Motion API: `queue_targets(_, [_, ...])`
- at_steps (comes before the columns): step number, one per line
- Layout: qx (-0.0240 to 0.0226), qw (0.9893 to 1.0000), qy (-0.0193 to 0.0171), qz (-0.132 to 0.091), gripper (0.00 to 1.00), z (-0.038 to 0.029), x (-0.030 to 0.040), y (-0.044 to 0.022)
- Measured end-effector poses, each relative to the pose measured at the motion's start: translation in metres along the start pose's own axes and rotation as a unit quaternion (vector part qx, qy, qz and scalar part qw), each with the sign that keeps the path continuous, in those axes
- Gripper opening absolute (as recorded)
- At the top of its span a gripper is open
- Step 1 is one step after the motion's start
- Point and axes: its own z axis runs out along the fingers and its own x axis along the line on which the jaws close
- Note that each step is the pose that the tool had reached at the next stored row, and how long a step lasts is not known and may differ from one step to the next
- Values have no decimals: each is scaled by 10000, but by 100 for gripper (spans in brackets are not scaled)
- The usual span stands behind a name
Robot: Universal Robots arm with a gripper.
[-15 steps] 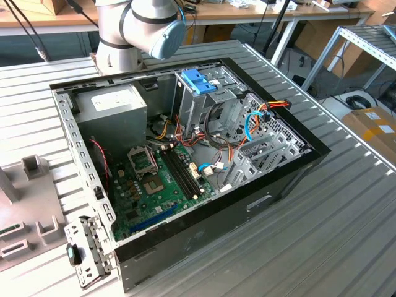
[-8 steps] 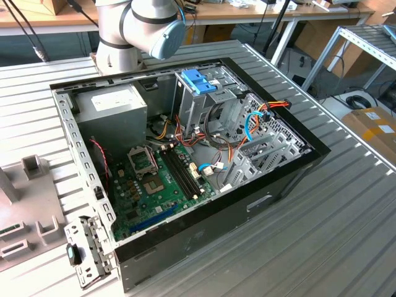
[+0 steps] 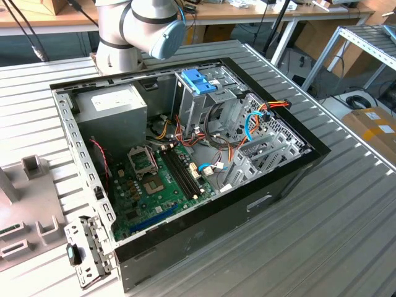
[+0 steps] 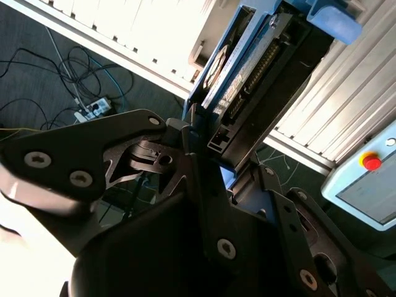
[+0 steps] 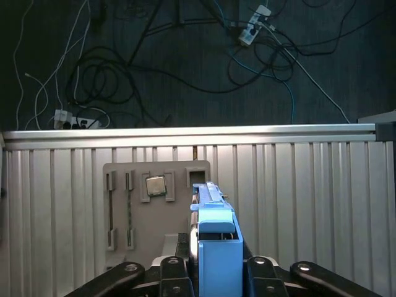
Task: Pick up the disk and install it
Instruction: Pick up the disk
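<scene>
The disk [image 4: 257, 68] is a flat dark drive with blue plastic rails, and my gripper [image 4: 207, 158] is shut on one end of it. In the first wrist view the disk [image 5: 215, 238] stands edge-on between the black fingers [image 5: 170, 272], its blue rail facing the camera. It hangs in the air above the ribbed metal table [image 5: 297, 185], over a grey fixture plate [image 5: 124, 179]. The exterior view has the open computer case [image 3: 185, 154] on the table, with the arm's base [image 3: 139, 28] behind it.
Inside the case sit a metal drive cage with a blue handle [image 3: 201, 80], a grey power-supply box [image 3: 117, 105] and the motherboard [image 3: 158, 182]. The fixture plate holds a processor chip [image 5: 154, 185]. Cables and power strips lie on the floor past the table edge [image 5: 185, 133].
</scene>
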Motion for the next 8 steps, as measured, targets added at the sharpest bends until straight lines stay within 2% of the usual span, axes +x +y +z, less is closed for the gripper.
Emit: queue_targets(8, [0, 10000, 0, 0, 37, -69, -3, 3])
